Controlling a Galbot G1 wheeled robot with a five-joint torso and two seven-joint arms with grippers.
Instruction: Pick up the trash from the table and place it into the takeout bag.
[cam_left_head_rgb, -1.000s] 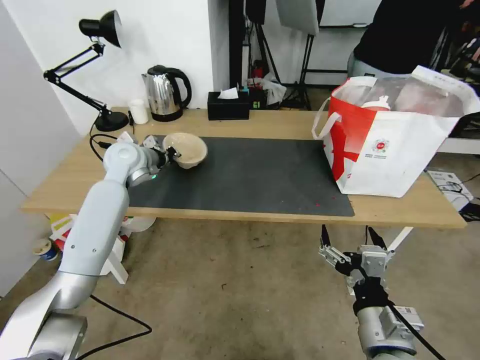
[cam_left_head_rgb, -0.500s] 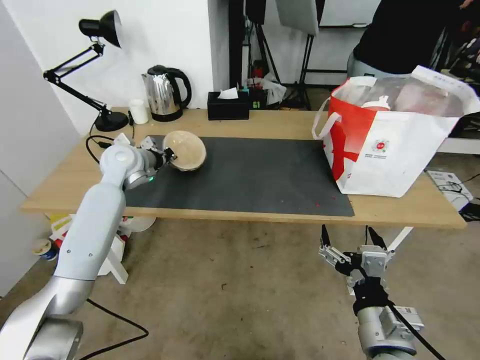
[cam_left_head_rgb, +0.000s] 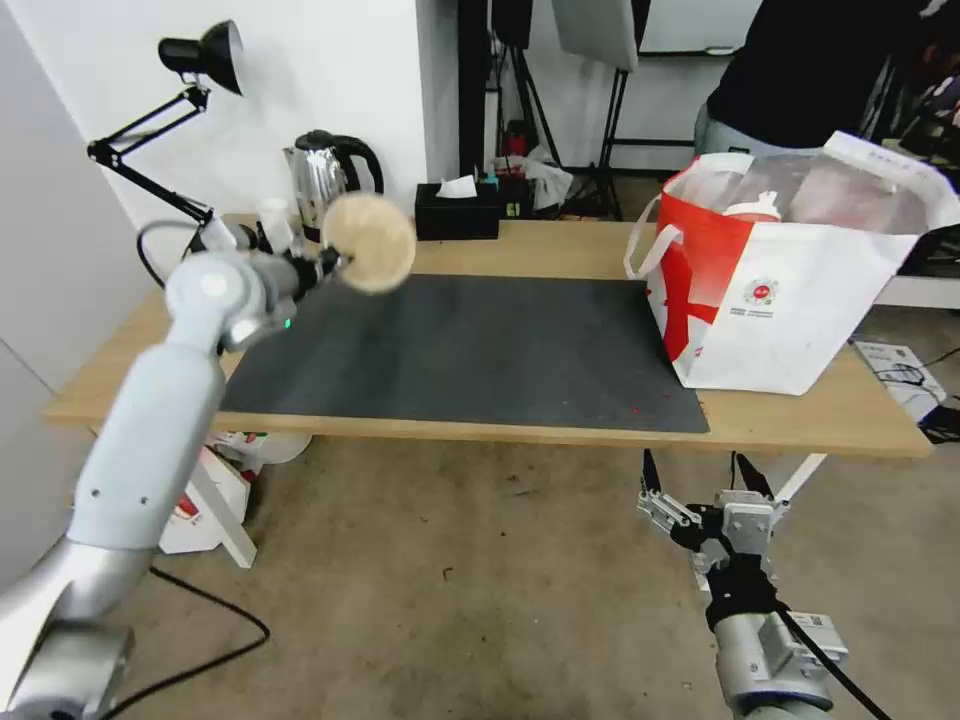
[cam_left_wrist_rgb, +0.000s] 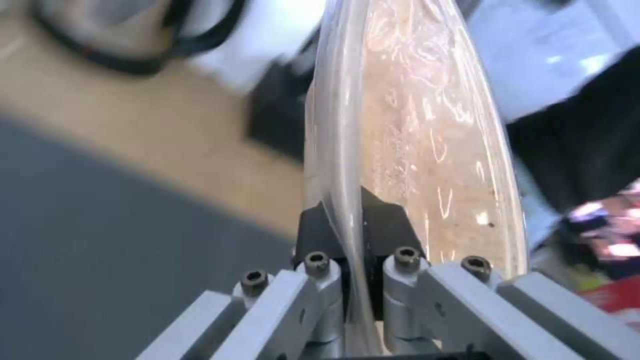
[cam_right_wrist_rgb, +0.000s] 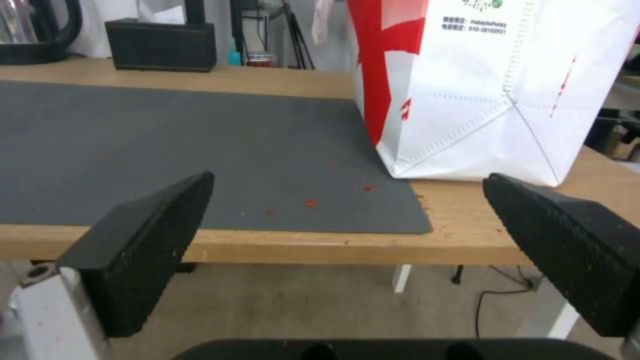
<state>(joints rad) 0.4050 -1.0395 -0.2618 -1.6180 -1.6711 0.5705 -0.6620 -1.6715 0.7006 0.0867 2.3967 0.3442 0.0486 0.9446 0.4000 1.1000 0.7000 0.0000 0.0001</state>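
My left gripper (cam_left_head_rgb: 328, 264) is shut on the rim of a tan paper-like bowl (cam_left_head_rgb: 369, 242) and holds it tipped on its side above the table's (cam_left_head_rgb: 560, 250) far left. The left wrist view has both black pads (cam_left_wrist_rgb: 383, 220) clamped on the bowl's (cam_left_wrist_rgb: 427, 130) edge. The takeout bag (cam_left_head_rgb: 790, 270), white with a red side panel, stands open on the table's right end, with a red cup's white lid (cam_left_head_rgb: 752, 209) showing inside. My right gripper (cam_left_head_rgb: 705, 478) is held open in front of the table's front edge, facing the bag (cam_right_wrist_rgb: 493, 85).
A dark grey mat (cam_left_head_rgb: 470, 350) covers the table's middle. A desk lamp (cam_left_head_rgb: 200, 60), a kettle (cam_left_head_rgb: 325, 180), a small white cup (cam_left_head_rgb: 276, 218) and a black tissue box (cam_left_head_rgb: 457, 212) line the far edge. A person stands behind the bag.
My left gripper has lifted the tan bowl off the mat and raised it toward the far edge, tipping it onto its side. The right arm has not moved.
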